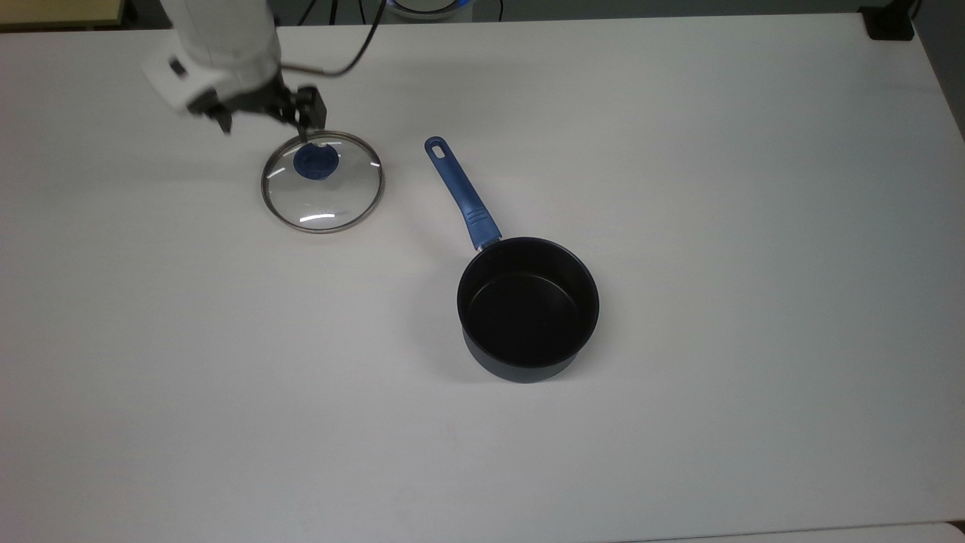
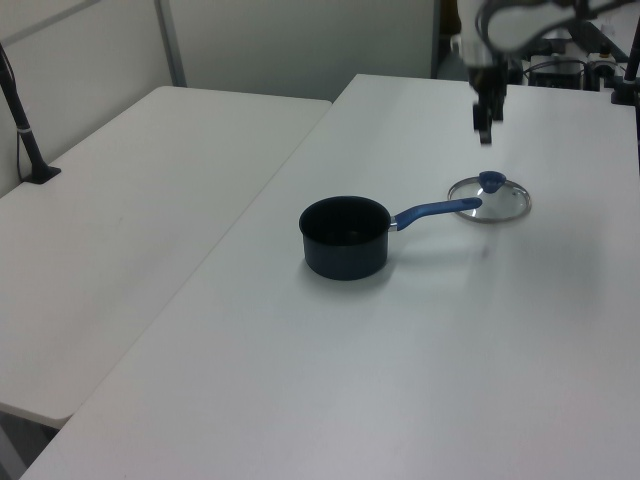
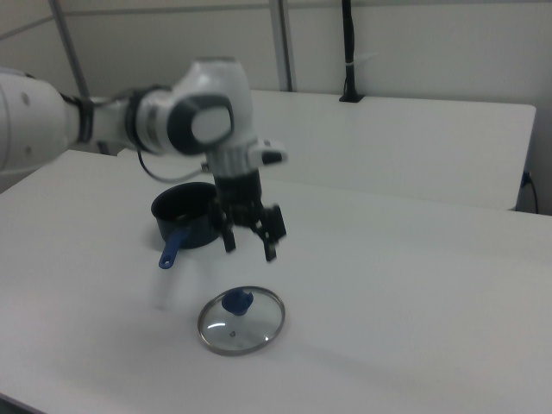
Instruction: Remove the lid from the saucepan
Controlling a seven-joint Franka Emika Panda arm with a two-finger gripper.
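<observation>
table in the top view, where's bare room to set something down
Widest bare table lies on the top view's right of the saucepan, and along the bottom edge. It is tighter between lid and saucepan handle, with the open gripper above the lid.

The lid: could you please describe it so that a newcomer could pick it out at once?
On the white table, find the saucepan. Beyond its handle tip, under the raised gripper, lies the lid: a flat clear glass disc with a metal rim and blue knob.

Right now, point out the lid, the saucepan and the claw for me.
the lid point(image 1: 323, 197), top view, on the clear glass below its knob
the saucepan point(image 1: 528, 317), top view, on its black inside
the claw point(image 3: 248, 244), right view, midway between its open fingertips
</observation>
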